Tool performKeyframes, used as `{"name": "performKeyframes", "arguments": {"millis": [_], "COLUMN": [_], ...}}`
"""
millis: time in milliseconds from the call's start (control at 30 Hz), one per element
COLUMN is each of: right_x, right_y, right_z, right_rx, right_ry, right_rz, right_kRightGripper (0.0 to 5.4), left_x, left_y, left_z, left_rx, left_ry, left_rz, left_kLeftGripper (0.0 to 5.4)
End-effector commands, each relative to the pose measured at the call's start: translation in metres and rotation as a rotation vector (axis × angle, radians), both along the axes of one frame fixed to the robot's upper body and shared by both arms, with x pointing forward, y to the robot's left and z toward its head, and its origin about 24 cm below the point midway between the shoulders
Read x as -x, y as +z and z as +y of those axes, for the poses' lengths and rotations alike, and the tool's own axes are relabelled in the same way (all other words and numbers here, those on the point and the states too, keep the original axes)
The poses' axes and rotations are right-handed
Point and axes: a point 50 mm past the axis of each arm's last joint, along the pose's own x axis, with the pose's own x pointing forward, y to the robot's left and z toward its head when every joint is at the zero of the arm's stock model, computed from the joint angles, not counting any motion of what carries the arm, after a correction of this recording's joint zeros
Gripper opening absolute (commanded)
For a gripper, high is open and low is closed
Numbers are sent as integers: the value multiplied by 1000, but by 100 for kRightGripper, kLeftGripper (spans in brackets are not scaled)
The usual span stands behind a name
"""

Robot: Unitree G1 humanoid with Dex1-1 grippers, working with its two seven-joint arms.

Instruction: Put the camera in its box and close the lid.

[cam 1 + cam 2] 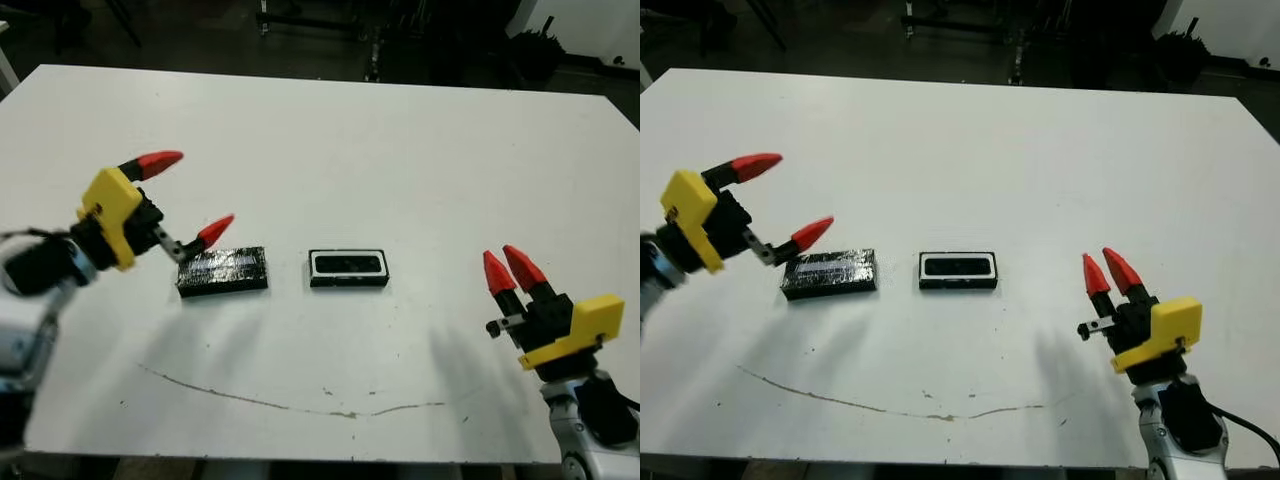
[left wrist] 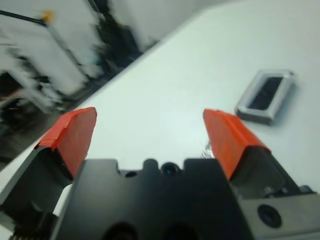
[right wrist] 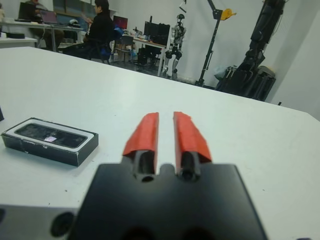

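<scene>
The box sits at the middle of the table, and the camera lies in its white-lined hollow as a flat black bar. The lid, a glossy black panel with a pale stripe, rests flat on the table to the box's left, a short gap between them. My left gripper hovers open over the lid's left end, holding nothing, its lower fingertip well above the lid. My right gripper is partly open and empty near the front right, well clear of the box.
A thin dark scuff line runs along the table near its front edge. In the right wrist view, a seated person, desks and equipment stands show beyond the table's far side.
</scene>
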Motion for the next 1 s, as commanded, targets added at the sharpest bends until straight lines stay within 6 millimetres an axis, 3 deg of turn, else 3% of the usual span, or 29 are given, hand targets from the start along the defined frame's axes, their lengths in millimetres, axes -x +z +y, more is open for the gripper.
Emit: {"name": "performKeyframes", "arguments": {"millis": [33, 100, 400, 1000], "right_x": [0, 0, -1, 0], "right_y": [4, 5, 4, 2], "right_z": [-3, -3, -1, 0], "right_rx": [3, 5, 20, 34], "right_ry": [-29, -35, -44, -45], "right_rz": [-26, -28, -26, -19], "right_kRightGripper": [31, 1, 1, 1], "left_x": [-13, -20, -35, -33], "left_y": [2, -1, -22, -45], "left_z": [7, 8, 3, -3], "left_rx": [-33, -34, -67, -246], "left_ry": [-113, -187, -405, -488], "left_rz": [131, 188, 354, 365], "left_kLeftGripper": [540, 540, 540, 540]}}
